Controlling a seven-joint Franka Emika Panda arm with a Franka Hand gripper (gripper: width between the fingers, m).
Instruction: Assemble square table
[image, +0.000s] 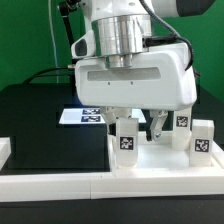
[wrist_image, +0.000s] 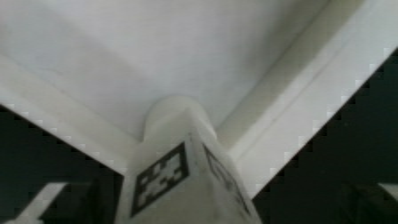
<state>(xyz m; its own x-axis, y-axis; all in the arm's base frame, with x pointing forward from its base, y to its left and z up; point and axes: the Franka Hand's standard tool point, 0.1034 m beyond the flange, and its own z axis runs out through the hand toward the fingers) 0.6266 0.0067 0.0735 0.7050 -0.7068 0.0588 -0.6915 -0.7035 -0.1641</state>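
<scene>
Exterior view: one robot arm reaches down from above, over the exterior view's right part of a black table (image: 40, 115).
Gripper (image: 135, 122): one, with two dark fingers that stand wide apart. It is not clamped on anything.
Table top (image: 160, 162): one white square tray with a raised rim. It lies flat on the black table, at the exterior view's right, right under the gripper.
Legs, counted: three short white blocks show clearly in the exterior view, each with a black-and-white tag. A fourth cannot be made out.
Near leg (image: 127, 138): it stands upright on the table top, low between the two fingers. The fingers are wider than the leg. Whether one finger touches it cannot be told.
Back leg (image: 182, 124): it stands upright, to the exterior view's right of the gripper.
Far right leg (image: 202, 141): it stands upright, just beside the back leg and closest to the exterior view's right edge.
Marker board (image: 85, 116): one flat white sheet with tags. It lies on the black table behind the arm, well apart from the legs.
Border bars (image: 45, 183): long white bars run along the near edge of the table and at the exterior view's left edge.
Wrist view: one leg (wrist_image: 178, 165) with its tag stands close to the camera, in a corner of the white tray (wrist_image: 143, 50), where two raised rims meet.
</scene>
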